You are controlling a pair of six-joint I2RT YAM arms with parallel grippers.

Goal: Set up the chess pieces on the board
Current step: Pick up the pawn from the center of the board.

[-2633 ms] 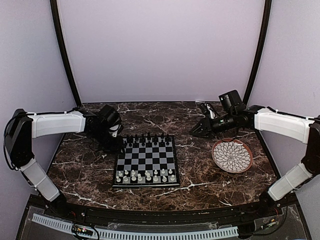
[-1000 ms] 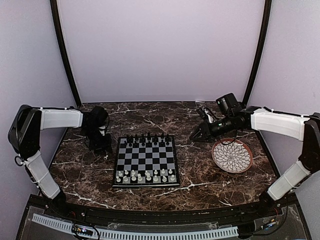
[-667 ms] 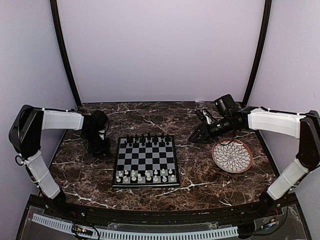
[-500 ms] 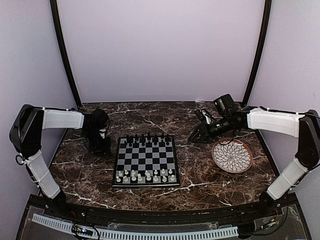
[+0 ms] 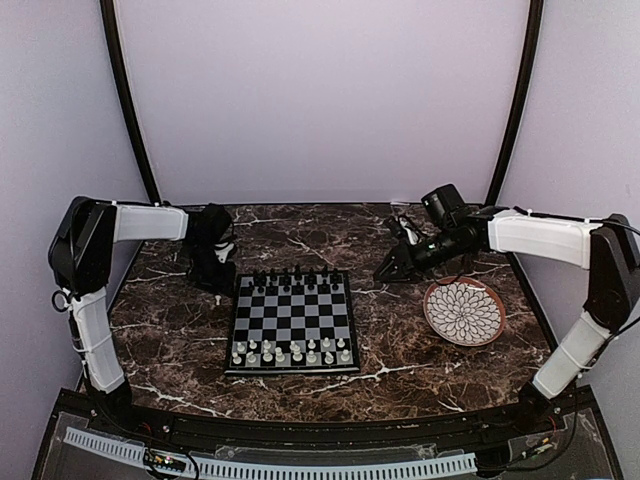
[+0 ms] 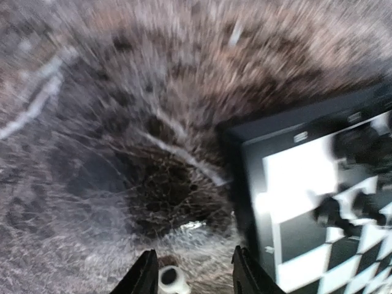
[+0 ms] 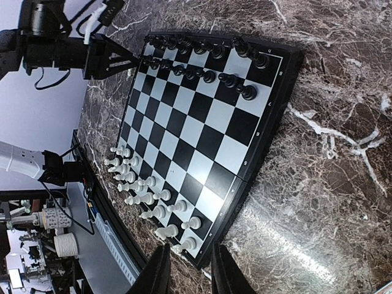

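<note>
A dark brown marble tabletop (image 5: 430, 345), veined in white, spans the booth. Plain pale lilac walls (image 5: 320, 100) close it on three sides, evenly lit. Two curved black poles (image 5: 125, 105) rise at the back corners. A white toothed strip (image 5: 300, 468) lines the black near edge.

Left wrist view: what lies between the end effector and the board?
That view shows only bare table; a white chess piece sits between the fingers of the left end effector.

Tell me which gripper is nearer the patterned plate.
Right. The right gripper hangs just beyond the plate, off its far-left rim. The left gripper is on the other side of the board, off its far-left corner.
</note>
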